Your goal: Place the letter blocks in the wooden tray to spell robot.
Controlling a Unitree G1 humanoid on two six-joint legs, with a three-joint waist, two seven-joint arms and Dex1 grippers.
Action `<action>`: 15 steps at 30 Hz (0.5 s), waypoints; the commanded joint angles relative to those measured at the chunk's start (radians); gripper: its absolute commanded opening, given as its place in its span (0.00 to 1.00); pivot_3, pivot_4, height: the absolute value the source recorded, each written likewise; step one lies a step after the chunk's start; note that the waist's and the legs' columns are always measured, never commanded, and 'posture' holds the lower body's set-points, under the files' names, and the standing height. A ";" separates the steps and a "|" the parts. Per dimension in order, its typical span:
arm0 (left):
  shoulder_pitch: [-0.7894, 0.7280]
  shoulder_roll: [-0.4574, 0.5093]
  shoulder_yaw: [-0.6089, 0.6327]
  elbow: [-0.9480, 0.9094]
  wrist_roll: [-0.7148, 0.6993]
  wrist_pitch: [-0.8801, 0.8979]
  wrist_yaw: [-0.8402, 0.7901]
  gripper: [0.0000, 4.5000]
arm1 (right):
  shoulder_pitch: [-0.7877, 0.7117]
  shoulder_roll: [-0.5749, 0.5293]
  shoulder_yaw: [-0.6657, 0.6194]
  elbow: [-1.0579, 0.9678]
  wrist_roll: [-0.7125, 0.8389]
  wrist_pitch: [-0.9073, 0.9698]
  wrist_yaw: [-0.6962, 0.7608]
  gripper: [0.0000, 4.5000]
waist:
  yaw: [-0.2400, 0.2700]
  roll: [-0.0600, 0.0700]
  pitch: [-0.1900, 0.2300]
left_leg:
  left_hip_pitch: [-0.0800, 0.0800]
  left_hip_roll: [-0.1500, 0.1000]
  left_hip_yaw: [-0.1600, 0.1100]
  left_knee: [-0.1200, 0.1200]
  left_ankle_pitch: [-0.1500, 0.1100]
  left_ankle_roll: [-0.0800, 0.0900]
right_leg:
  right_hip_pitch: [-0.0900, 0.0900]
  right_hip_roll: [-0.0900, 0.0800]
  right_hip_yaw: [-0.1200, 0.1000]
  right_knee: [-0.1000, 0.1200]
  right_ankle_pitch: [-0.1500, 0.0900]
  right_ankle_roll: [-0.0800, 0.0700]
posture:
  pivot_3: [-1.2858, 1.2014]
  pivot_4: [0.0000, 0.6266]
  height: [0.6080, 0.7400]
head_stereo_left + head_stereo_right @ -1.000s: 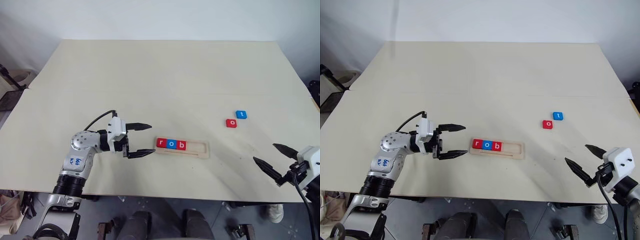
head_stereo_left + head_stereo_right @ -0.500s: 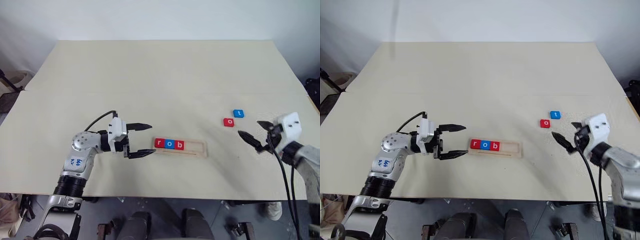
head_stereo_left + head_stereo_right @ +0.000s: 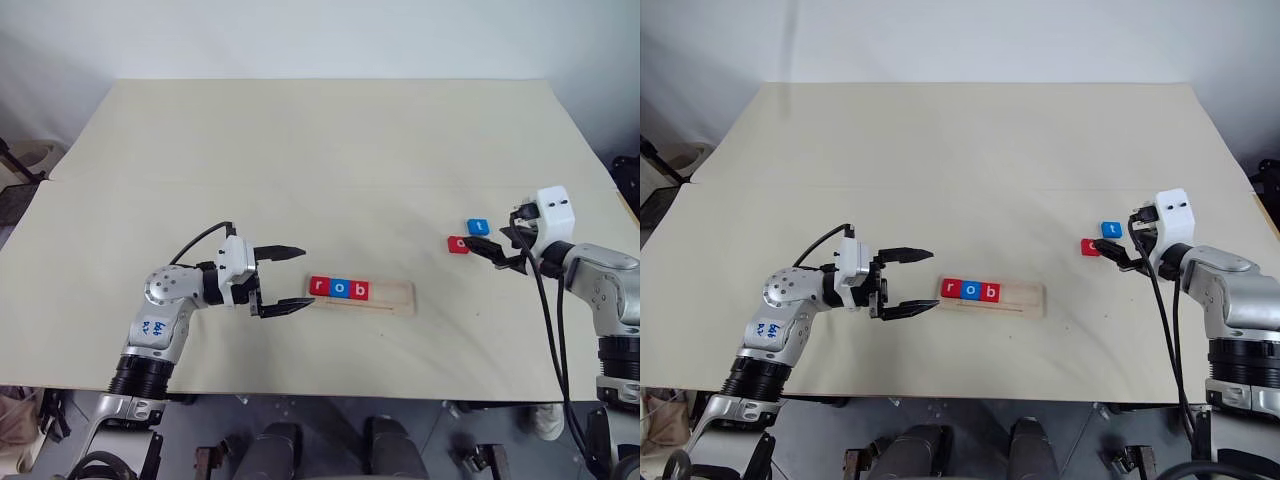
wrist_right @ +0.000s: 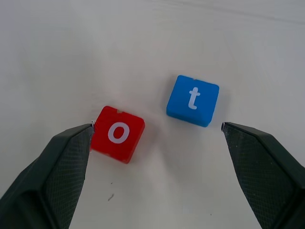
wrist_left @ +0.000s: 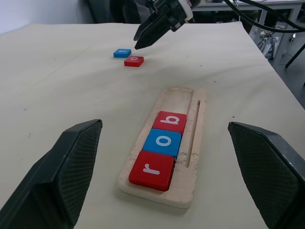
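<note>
We are holding our right gripper [image 3: 1118, 254] with its jaws spread wide just above the desk [image 3: 330, 150], and the red o block [image 4: 117, 134] and the blue t block [image 4: 193, 100] are both lying between the jaws, o nearer one finger. Our left gripper [image 3: 282, 279], jaws also apart and empty, is pointing at the wooden tray [image 5: 183, 157] (r, o, b seated). The right arm is nearer; o goes next.
</note>
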 commanded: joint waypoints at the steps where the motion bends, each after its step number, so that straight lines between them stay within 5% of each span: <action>1: 0.012 0.003 0.008 -0.049 -0.008 0.003 0.008 1.00 | -0.003 -0.013 -0.012 -0.033 0.003 0.014 -0.001 0.99 | 0.000 0.000 0.000 | 0.000 0.000 0.000 0.000 0.000 0.000 | 0.000 0.000 0.000 0.000 0.000 0.000 | 0.52 0.24 1.00; 15: 0.005 0.004 0.007 -0.056 -0.007 0.018 0.010 1.00 | -0.054 0.040 -0.002 -0.094 -0.019 0.176 -0.137 0.99 | 0.000 0.000 0.000 | 0.000 0.000 0.000 0.000 0.000 0.000 | -0.001 0.000 0.000 0.001 0.000 0.000 | 0.52 0.24 1.00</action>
